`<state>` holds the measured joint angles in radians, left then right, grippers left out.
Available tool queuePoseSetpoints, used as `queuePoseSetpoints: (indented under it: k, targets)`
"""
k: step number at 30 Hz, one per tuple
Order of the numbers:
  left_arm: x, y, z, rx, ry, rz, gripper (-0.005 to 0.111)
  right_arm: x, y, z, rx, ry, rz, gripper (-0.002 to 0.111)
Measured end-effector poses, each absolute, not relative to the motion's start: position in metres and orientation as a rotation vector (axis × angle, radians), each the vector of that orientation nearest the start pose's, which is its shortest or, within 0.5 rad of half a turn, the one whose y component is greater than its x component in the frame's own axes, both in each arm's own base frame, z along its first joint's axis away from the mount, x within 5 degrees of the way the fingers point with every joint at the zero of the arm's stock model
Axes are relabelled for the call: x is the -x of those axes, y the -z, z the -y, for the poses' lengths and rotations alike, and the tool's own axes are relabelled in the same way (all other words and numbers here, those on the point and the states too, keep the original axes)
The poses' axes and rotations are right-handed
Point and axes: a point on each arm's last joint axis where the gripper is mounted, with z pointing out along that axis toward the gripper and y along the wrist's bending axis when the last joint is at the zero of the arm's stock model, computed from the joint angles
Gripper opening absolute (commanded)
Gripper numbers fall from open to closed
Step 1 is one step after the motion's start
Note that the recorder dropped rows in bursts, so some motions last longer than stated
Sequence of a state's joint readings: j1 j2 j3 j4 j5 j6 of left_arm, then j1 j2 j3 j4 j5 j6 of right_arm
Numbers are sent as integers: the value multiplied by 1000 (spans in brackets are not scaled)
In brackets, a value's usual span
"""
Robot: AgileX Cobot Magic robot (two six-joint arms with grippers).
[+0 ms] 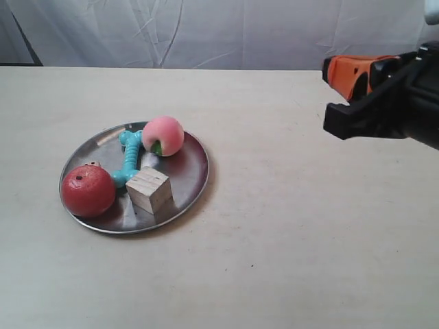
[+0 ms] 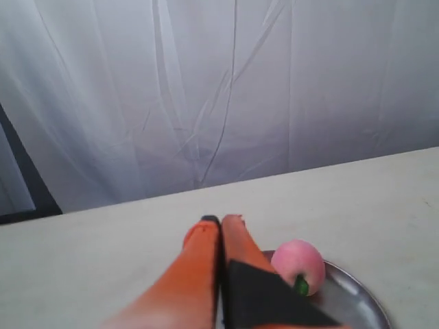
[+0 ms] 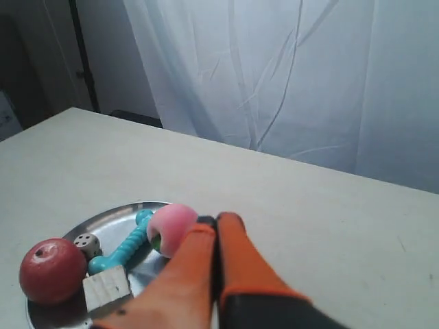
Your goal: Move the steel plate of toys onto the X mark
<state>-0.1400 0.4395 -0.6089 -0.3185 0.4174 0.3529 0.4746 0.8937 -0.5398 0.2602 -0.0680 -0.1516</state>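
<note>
The steel plate lies on the table left of centre. It holds the red apple, the pink peach, the turquoise bone and the wooden cube. The spotted die sits behind the apple. My right gripper is shut and empty, beside the peach in its view but far from the plate. My left gripper is shut and empty, with the peach and plate rim next to it. I cannot make out the X mark.
The gripper of the arm at the exterior view's right hangs high above the table, far from the plate. A white curtain closes off the back edge. Bare tabletop stretches right and in front of the plate.
</note>
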Motion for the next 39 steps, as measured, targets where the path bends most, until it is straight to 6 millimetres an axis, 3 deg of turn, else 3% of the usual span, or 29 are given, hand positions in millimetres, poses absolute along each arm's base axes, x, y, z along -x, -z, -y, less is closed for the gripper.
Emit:
queuePoseSetpoints:
  k: [5, 10, 16, 25, 35, 39]
  targets:
    - [-64, -335, 21, -284, 142, -1638, 0, -161, -294, -84, 283, -460, -1862, 0]
    - [-61, -326, 21, -288, 153, -1608, 0, -155, -282, -86, 267, -531, -2010, 0]
    - [-59, -327, 25, -346, 216, -1567, 0, -153, -279, -87, 253, -563, -2048, 0]
    - [-57, -330, 29, -391, 269, -1531, 0, -152, -279, -87, 244, -572, -2051, 0]
    - [-58, -329, 28, -447, 208, -1519, 0, -152, -279, -87, 249, -568, -2052, 0]
    - [-58, -329, 28, -451, 207, -1524, 0, -149, -275, -78, 303, -449, -1912, 0]
